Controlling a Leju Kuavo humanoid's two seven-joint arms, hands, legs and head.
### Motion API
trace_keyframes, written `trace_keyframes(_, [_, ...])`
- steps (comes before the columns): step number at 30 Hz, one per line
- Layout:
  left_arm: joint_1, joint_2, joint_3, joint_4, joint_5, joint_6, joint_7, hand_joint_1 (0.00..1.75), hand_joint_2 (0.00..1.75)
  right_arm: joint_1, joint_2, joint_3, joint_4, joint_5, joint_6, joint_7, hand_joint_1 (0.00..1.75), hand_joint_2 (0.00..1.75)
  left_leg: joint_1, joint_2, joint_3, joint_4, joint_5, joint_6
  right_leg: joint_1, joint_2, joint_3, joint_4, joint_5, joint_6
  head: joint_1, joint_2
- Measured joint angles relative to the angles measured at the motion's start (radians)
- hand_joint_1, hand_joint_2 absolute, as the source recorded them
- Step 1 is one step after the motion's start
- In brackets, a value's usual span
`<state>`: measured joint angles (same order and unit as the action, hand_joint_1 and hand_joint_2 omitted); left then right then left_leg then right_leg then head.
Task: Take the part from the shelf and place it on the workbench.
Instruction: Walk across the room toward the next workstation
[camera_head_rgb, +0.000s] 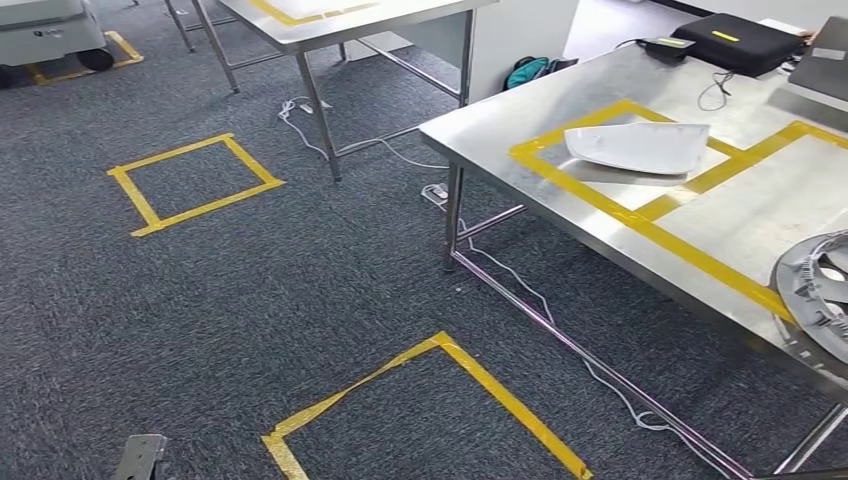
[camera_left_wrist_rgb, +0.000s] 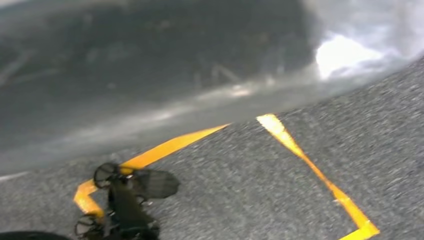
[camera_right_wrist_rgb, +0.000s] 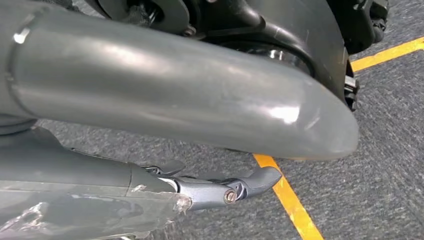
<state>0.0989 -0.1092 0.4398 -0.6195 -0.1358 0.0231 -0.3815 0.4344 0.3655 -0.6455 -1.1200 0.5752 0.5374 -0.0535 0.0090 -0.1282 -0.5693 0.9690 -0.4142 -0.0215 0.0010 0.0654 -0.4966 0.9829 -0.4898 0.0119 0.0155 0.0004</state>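
Observation:
The steel workbench (camera_head_rgb: 500, 125) stands to my right, marked with yellow tape boxes. A white curved shell part (camera_head_rgb: 638, 146) lies inside one box. A grey round ribbed part (camera_head_rgb: 815, 290) sits at the bench's near edge, cut off by the picture. My right hand (camera_right_wrist_rgb: 210, 150) hangs over the carpet, its thick thumb (camera_right_wrist_rgb: 175, 85) apart from the dark straight fingers (camera_right_wrist_rgb: 245, 185), with nothing between them. In the left wrist view a broad blurred grey surface of my left hand (camera_left_wrist_rgb: 150, 75) lies close to the lens; what it holds is unclear.
Two yellow tape squares mark the dark carpet, one far (camera_head_rgb: 195, 183) and one near (camera_head_rgb: 430, 410). A second steel table (camera_head_rgb: 330, 20) stands behind. Cables (camera_head_rgb: 540, 300) trail under the bench. A black case (camera_head_rgb: 740, 40) lies at the bench's far side.

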Motion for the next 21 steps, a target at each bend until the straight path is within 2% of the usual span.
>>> trace_keyframes(1, [0.000,0.000,0.000,0.006,0.000,0.000,0.000,0.00,0.00,-0.001,0.000,0.000,0.000,0.000,0.000,0.000,0.00,0.00,-0.001,0.018,-0.008,0.012,-0.010,-0.004,-0.001,-0.013,0.002,-0.004,0.005,-0.006,-0.002,0.000])
trace_keyframes(2, [-0.001,0.000,0.000,0.011,0.000,0.000,0.000,0.00,0.00,0.000,0.000,-0.001,0.000,0.000,0.000,0.000,0.00,0.00,-0.002,0.046,-0.024,0.045,-0.034,-0.009,-0.003,-0.028,0.004,-0.008,0.010,-0.011,-0.005,0.000])
trace_keyframes(3, [-0.004,-0.001,0.000,0.016,-0.001,0.001,-0.001,0.00,0.00,0.000,0.000,-0.001,0.000,-0.001,0.000,0.000,0.00,0.00,-0.003,0.079,-0.047,0.095,-0.067,-0.012,-0.004,-0.044,0.003,-0.010,0.012,-0.014,-0.008,0.000])
trace_keyframes(4, [-0.007,-0.002,0.000,0.020,-0.004,0.004,-0.001,0.00,0.00,0.002,0.000,-0.002,0.000,-0.002,0.000,0.002,0.00,0.00,-0.003,0.102,-0.078,0.163,-0.107,-0.018,-0.003,-0.059,0.001,-0.011,0.013,-0.016,-0.011,0.000])
trace_keyframes(5, [-0.010,-0.004,0.000,0.023,-0.008,0.011,-0.003,0.00,0.00,0.003,0.000,-0.003,0.000,-0.005,0.000,0.004,0.00,0.00,-0.001,0.111,-0.109,0.232,-0.139,-0.023,-0.003,-0.076,-0.001,-0.010,0.013,-0.016,-0.013,0.000])
trace_keyframes(6, [-0.011,-0.006,0.000,0.026,-0.013,0.020,-0.007,0.00,0.00,0.004,0.000,-0.004,0.000,-0.013,0.000,0.008,0.00,0.00,0.000,0.115,-0.126,0.277,-0.153,-0.027,-0.003,-0.092,-0.003,-0.010,0.013,-0.016,-0.013,0.000])
trace_keyframes(7, [-0.011,-0.008,0.000,0.028,-0.019,0.031,-0.011,0.00,0.00,0.005,0.000,-0.005,0.000,-0.024,0.000,0.014,0.00,0.00,0.002,0.118,-0.129,0.292,-0.151,-0.030,-0.003,-0.108,-0.004,-0.010,0.013,-0.015,-0.013,0.000])
trace_keyframes(8, [-0.010,-0.010,-0.001,0.030,-0.026,0.042,-0.017,0.00,0.00,0.006,0.000,-0.005,-0.001,-0.041,-0.001,0.023,0.00,0.00,0.004,0.122,-0.108,0.261,-0.128,-0.032,-0.003,-0.122,-0.004,-0.009,0.012,-0.014,-0.013,0.000])
trace_keyframes(9, [-0.010,-0.012,-0.002,0.030,-0.034,0.050,-0.024,0.00,0.00,0.009,0.000,-0.003,-0.003,-0.062,-0.002,0.034,0.00,0.00,0.005,0.135,-0.070,0.196,-0.095,-0.033,-0.004,-0.136,-0.002,-0.008,0.011,-0.012,-0.013,0.000])
trace_keyframes(10, [-0.011,-0.016,-0.005,0.031,-0.043,0.055,-0.030,0.00,0.00,0.013,0.000,0.000,-0.007,-0.084,-0.004,0.045,0.00,0.00,0.005,0.164,-0.027,0.121,-0.067,-0.034,-0.002,-0.148,-0.001,-0.006,0.007,-0.007,-0.014,0.000])
trace_keyframes(11, [-0.013,-0.019,-0.011,0.031,-0.051,0.059,-0.036,0.00,0.00,0.018,0.000,0.004,-0.012,-0.107,-0.008,0.056,0.00,0.00,0.004,0.186,0.008,0.058,-0.046,-0.030,0.001,-0.160,-0.002,-0.002,0.003,-0.001,-0.013,0.000])
trace_keyframes(12, [-0.015,-0.023,-0.017,0.031,-0.057,0.061,-0.041,0.00,0.00,0.023,0.000,0.008,-0.018,-0.127,-0.011,0.066,0.00,0.00,0.002,0.202,0.028,0.020,-0.037,-0.023,0.004,-0.170,-0.003,0.002,-0.002,0.004,-0.011,0.000])
trace_keyframes(13, [-0.016,-0.027,-0.024,0.031,-0.060,0.061,-0.044,0.00,0.00,0.028,0.000,0.011,-0.024,-0.145,-0.016,0.074,0.00,0.00,0.000,0.206,0.034,0.005,-0.037,-0.015,0.007,-0.180,-0.003,0.004,-0.006,0.009,-0.010,0.000])
trace_keyframes(14, [-0.017,-0.028,-0.029,0.032,-0.059,0.060,-0.048,0.00,0.00,0.032,0.000,0.015,-0.030,-0.163,-0.020,0.083,0.00,0.00,-0.003,0.192,0.031,0.005,-0.037,-0.004,0.006,-0.190,0.000,0.005,-0.008,0.013,-0.008,0.000])
trace_keyframes(15, [-0.017,-0.030,-0.034,0.034,-0.057,0.057,-0.051,0.00,0.00,0.035,0.000,0.019,-0.037,-0.179,-0.024,0.091,0.00,0.00,-0.003,0.182,0.030,0.005,-0.036,0.003,0.003,-0.191,0.003,0.006,-0.011,0.018,-0.006,0.000])
trace_keyframes(16, [-0.018,-0.030,-0.040,0.038,-0.053,0.054,-0.056,0.00,0.00,0.039,0.000,0.023,-0.044,-0.195,-0.028,0.098,0.00,0.00,-0.003,0.172,0.028,0.005,-0.033,0.010,0.000,-0.175,0.003,0.015,-0.021,0.023,-0.006,0.000])
trace_keyframes(17, [-0.021,-0.031,-0.048,0.043,-0.049,0.052,-0.062,0.00,0.00,0.043,0.000,0.026,-0.051,-0.209,-0.032,0.105,0.00,0.00,-0.002,0.162,0.027,0.004,-0.031,0.017,-0.003,-0.149,-0.006,0.042,-0.041,0.027,-0.006,0.000])
trace_keyframes(19, [-0.033,-0.033,-0.065,0.055,-0.044,0.052,-0.076,0.00,0.00,0.054,0.000,0.030,-0.061,-0.228,-0.037,0.115,0.00,0.00,-0.002,0.138,0.022,0.003,-0.026,0.028,-0.004,-0.087,-0.058,0.160,-0.109,0.031,-0.005,0.000])
trace_keyframes(20, [-0.039,-0.034,-0.073,0.063,-0.042,0.053,-0.082,0.00,0.00,0.061,0.000,0.032,-0.065,-0.234,-0.038,0.120,0.00,0.00,-0.002,0.124,0.020,0.003,-0.024,0.031,-0.004,-0.073,-0.092,0.234,-0.140,0.031,-0.005,0.000])
trace_keyframes(21, [-0.044,-0.034,-0.080,0.072,-0.042,0.054,-0.086,0.00,0.00,0.066,0.000,0.033,-0.068,-0.237,-0.039,0.123,0.00,0.00,-0.002,0.109,0.018,0.004,-0.023,0.033,-0.004,-0.068,-0.119,0.289,-0.157,0.031,-0.005,0.000])
